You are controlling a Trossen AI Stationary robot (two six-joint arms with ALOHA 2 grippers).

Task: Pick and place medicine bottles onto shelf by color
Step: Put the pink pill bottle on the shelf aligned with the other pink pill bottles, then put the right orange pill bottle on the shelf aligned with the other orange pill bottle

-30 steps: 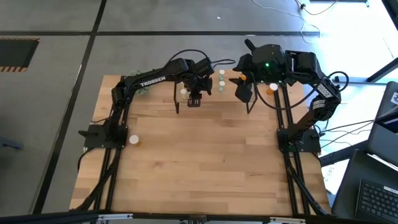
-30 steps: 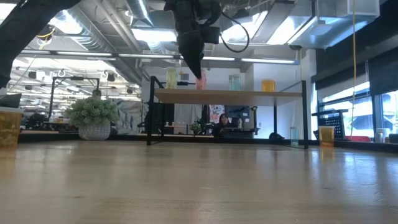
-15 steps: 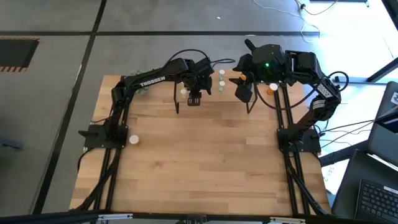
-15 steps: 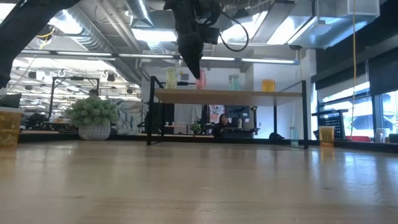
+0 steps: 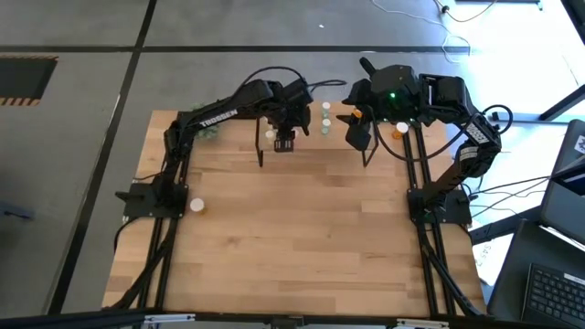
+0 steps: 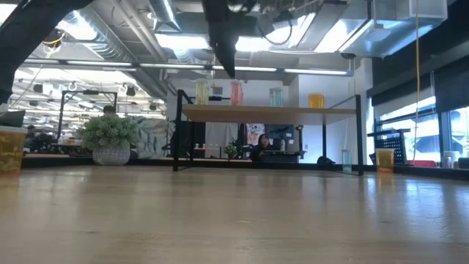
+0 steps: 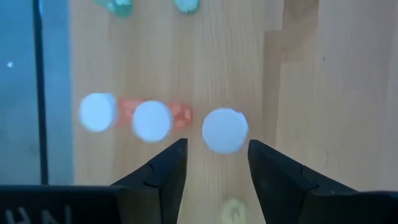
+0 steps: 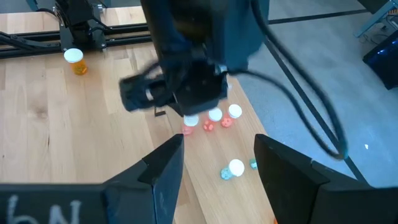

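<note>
Left fingers [image 7: 213, 171] stand apart, empty, above the pink bottle [image 6: 236, 93] on your shelf [image 6: 271, 111], counter's 12 o'clock; right fingers [image 8: 217, 163] open, empty, beside the left arm.

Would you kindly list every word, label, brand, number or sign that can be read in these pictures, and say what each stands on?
"TROSSEN": white letters along the left arm, in the high view.
Pale letter-like marks on the dark housing at the edge of each wrist view: cut off and blurred, not readable.
Posters or signs in the room behind the shelf, low view: too small to read.
Bottles: no label legible.
</note>
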